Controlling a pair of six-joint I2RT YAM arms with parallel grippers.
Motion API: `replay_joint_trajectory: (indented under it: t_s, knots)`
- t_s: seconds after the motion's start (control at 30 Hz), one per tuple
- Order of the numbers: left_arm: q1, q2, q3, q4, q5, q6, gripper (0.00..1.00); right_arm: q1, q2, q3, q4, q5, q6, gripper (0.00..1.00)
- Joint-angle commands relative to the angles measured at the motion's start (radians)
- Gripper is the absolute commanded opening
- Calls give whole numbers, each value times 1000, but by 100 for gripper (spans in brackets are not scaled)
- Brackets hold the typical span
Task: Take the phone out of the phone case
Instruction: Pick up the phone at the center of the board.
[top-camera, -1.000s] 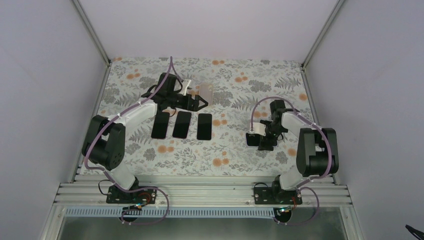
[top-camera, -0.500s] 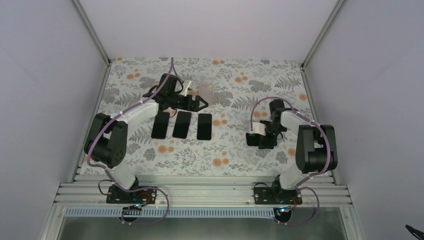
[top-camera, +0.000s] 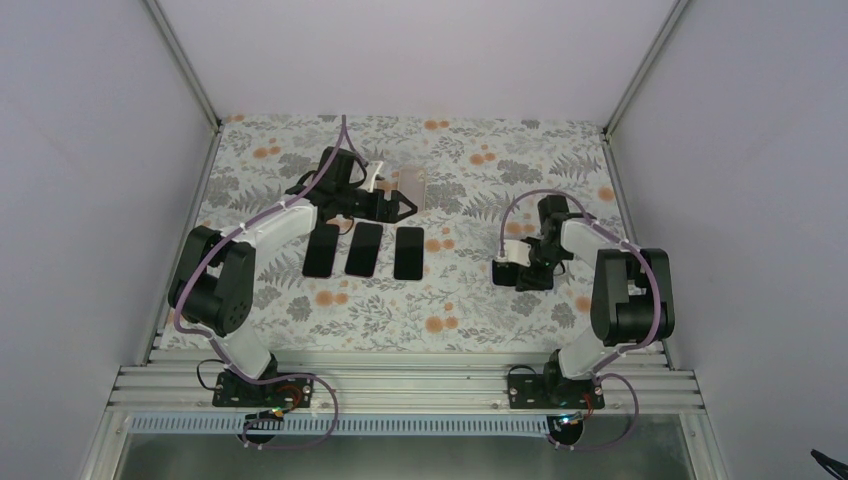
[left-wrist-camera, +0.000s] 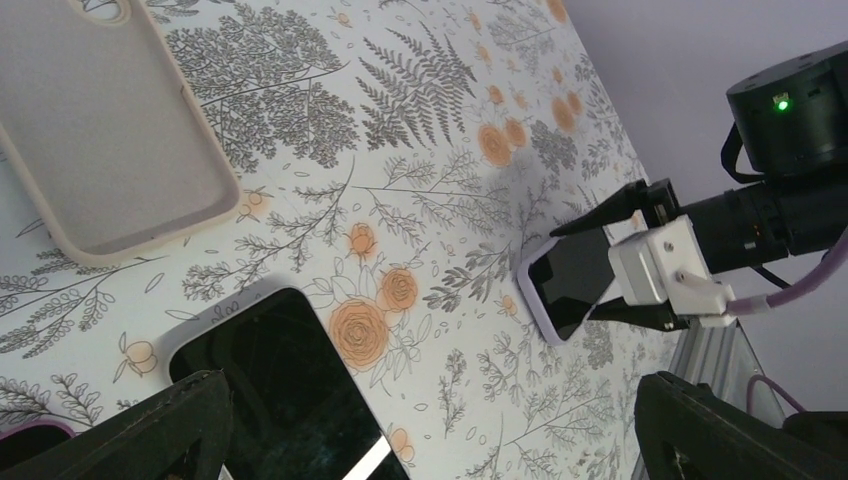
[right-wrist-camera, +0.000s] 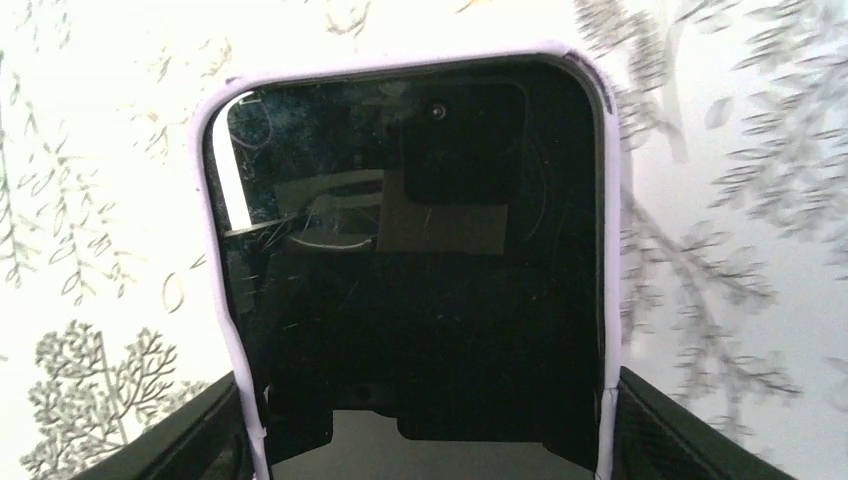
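You are gripping the phone (right-wrist-camera: 420, 270), lying in its case (right-wrist-camera: 612, 250) on the surface (top-camera: 450, 310) at right, with the right gripper (right-wrist-camera: 430, 425). Left gripper (top-camera: 403, 207) is hanging wide, empty, near the middle. Risk: pinching across the case, you may be lifting it and phone together.

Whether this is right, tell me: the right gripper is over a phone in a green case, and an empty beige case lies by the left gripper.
Wrong colour: the right wrist view shows the phone under the right gripper in a pale lilac case, not green. The empty beige case does lie by the left gripper.
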Motion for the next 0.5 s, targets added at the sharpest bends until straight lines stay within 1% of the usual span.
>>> replay_joint_trajectory:
  t_s: [0.0,0.13,0.27,0.37,0.47]
  knots:
    - [5,-20,7,52,50,-27,100,14,-31,90,40,-84,109,51]
    - [7,-37,-19,99,110,-67,100,15,-37,172,11,-188,199,49]
    - [7,-39,-24,128,162,-75,100,29,-58,218,33,-267,302,49]
    - [8,-38,-30,160,211,-101,100,62,-88,246,68,-307,398,49]
    - [7,-37,-37,198,257,-132,98,111,-125,263,116,-319,494,50]
